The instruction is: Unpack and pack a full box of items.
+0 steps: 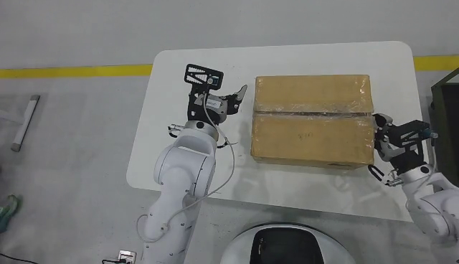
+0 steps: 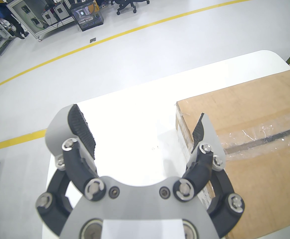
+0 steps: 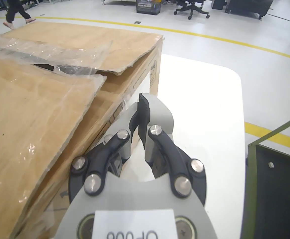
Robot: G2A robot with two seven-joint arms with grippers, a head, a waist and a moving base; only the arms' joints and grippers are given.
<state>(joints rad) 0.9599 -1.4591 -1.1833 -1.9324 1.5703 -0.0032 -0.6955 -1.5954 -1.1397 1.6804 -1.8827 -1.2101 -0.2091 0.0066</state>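
A closed cardboard box (image 1: 312, 120) lies on the right half of the white table (image 1: 179, 163). Clear tape runs along its top seam. In the right wrist view the box (image 3: 35, 105) has torn tape at its near end, and the two top flaps stand slightly apart there. My left gripper (image 1: 224, 85) hovers open just left of the box, with nothing between its fingers (image 2: 81, 125). The box's left end (image 2: 254, 135) sits beside one finger. My right gripper (image 1: 380, 125) is at the box's right end, shut (image 3: 141, 110) and empty, close to the box's side wall.
A dark green metal frame (image 1: 446, 113) stands just off the table's right edge, close to my right arm (image 3: 271, 180). A grey bar (image 1: 24, 120) lies on the floor to the left. Bare table lies left of and in front of the box.
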